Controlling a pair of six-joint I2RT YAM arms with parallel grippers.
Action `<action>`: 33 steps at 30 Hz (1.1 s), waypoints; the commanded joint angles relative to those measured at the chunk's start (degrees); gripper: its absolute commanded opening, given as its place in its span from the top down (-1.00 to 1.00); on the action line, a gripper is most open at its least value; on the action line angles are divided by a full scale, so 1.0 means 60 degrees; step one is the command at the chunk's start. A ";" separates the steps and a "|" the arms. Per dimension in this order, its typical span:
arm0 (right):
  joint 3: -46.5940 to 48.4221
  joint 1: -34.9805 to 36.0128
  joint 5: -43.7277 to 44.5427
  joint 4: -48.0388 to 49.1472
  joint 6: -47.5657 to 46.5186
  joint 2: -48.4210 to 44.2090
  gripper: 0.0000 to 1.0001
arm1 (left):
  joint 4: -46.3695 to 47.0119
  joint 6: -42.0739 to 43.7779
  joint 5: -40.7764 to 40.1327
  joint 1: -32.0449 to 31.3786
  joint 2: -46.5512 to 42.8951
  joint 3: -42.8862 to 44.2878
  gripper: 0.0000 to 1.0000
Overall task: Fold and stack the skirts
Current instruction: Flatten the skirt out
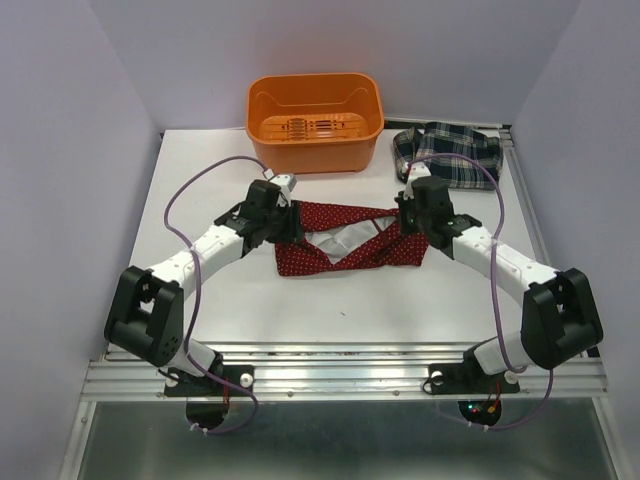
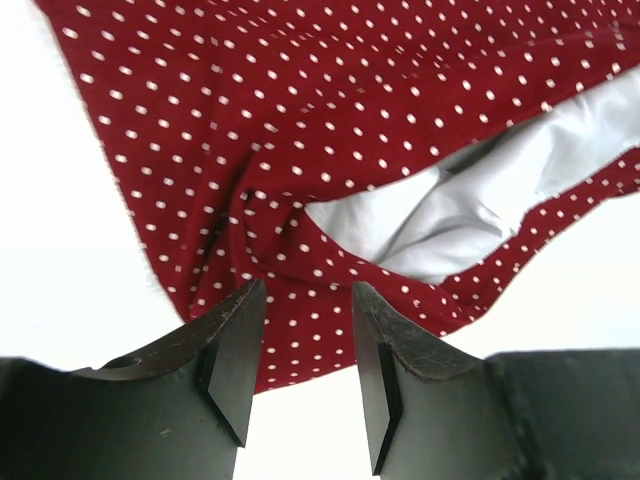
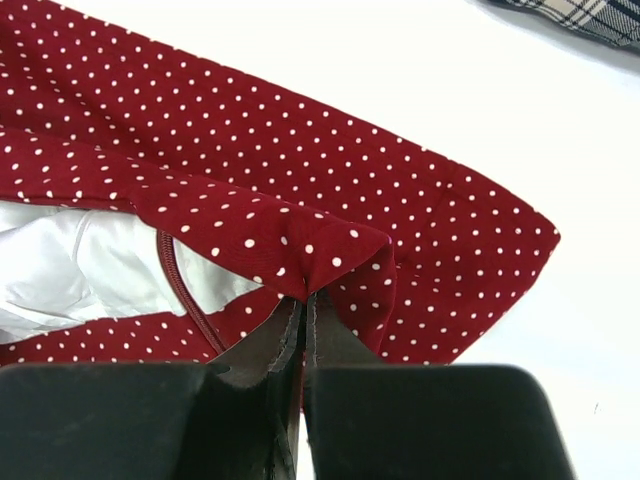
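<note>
The dark red dotted skirt (image 1: 350,248) lies crumpled at the table's middle, its pale lining (image 1: 335,238) showing. In the right wrist view my right gripper (image 3: 305,300) is shut on a raised fold of this skirt (image 3: 420,220) near its right end, beside the lining (image 3: 90,260) and a zipper (image 3: 190,300). My left gripper (image 2: 309,290) stands open over the skirt's left edge (image 2: 300,130), with red cloth showing in the gap between the jaws and no grip on it. The plaid skirt (image 1: 450,155) lies bunched at the back right, away from both grippers (image 1: 287,225) (image 1: 413,222).
An orange plastic bin (image 1: 315,120) stands at the back centre, just behind the red skirt. The white table (image 1: 200,180) is walled on the left, right and back. A corner of the plaid cloth (image 3: 590,15) shows in the right wrist view.
</note>
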 commanded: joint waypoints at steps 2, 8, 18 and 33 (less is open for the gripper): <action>0.0471 0.0052 -0.0003 0.0005 0.0058 -0.0288 0.99 | 0.0239 -0.0392 0.0697 -0.0102 -0.0159 -0.0341 -0.03; 0.0412 0.0052 -0.0091 -0.0024 0.0146 -0.0406 0.99 | 0.0371 -0.0525 0.0918 -0.0117 0.0661 0.0142 -0.07; 0.0383 0.0052 -0.0032 -0.0112 0.0146 -0.0596 0.99 | 0.0722 -0.0758 0.0552 0.0000 0.1204 0.0406 -0.05; 0.0397 0.0052 -0.0179 -0.0171 0.0190 -0.0655 0.99 | 0.1324 -0.1111 0.1239 0.0674 0.1613 0.0508 -0.10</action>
